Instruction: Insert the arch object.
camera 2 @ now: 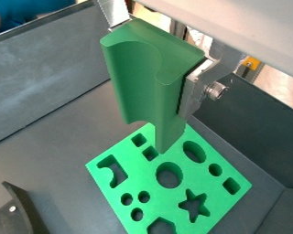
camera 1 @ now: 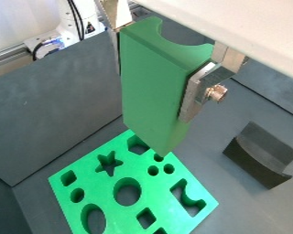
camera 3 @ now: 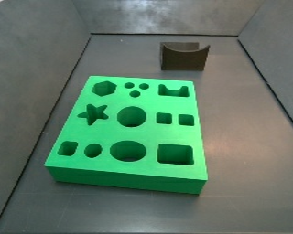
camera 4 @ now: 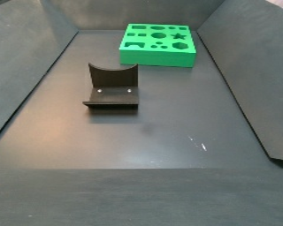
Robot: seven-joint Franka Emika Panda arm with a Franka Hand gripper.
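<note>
Dark grey bin with sloping walls, evenly lit.
A matte grey counter [camera 4: 168, 132] lies flat between slanted grey side walls [camera 3: 27, 110]; soft glare marks the back wall [camera 3: 161, 14], and small white specks dot the counter.

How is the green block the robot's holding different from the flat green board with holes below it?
The green notched arch block stands upright, clamped in the gripper in the air; the flat green board lies on the floor. The block has one curved notch; the board many shaped cutouts. Both are green.
</note>
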